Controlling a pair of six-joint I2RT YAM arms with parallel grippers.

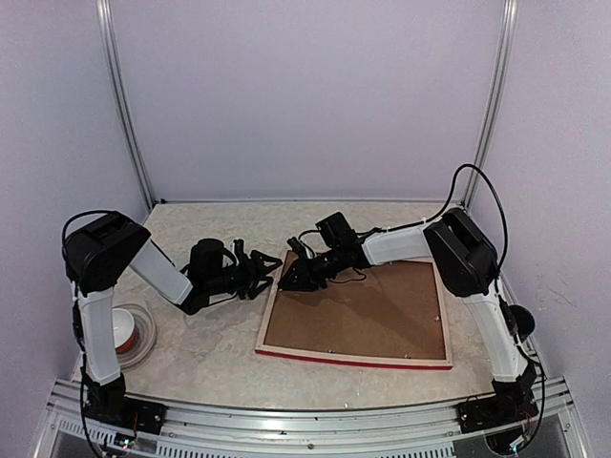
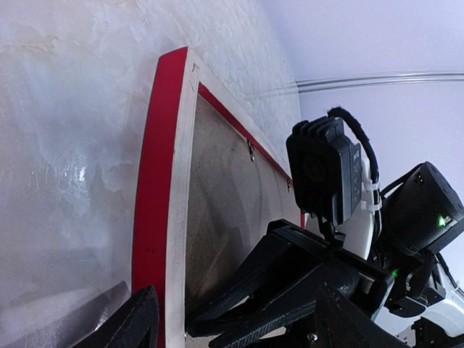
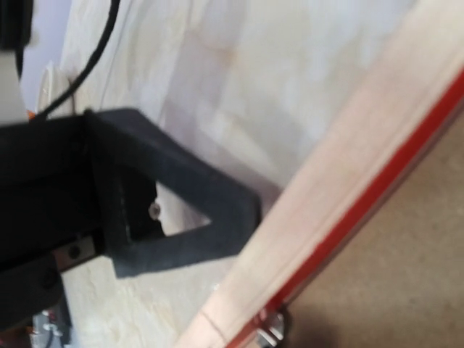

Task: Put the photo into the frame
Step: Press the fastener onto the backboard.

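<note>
Left gripper [image 1: 267, 272] is noted with fingers spread wide and nothing held, poised just off the far left corner of the frame [image 1: 353, 359]. The right gripper [image 1: 292, 275] is set at that same corner, its fingers reaching over the pale wood edge; it is opening, not clamped. The frame is laid face down on the table [image 1: 210, 353], right of centre, with a brown backing board [image 1: 363, 310] seated in it. The photo is not seen in any view and may be under the board. Risks judged: the grippers are crowded together, so a knock is likely if either is swung. The frame could be skated across the table if the corner is pried unbraced. The board could be bent if its clips [image 2: 250, 150] are not released. Count, left to right: one red and white bowl on a plate, two grippers, one frame, one backing board, no photo.
</note>
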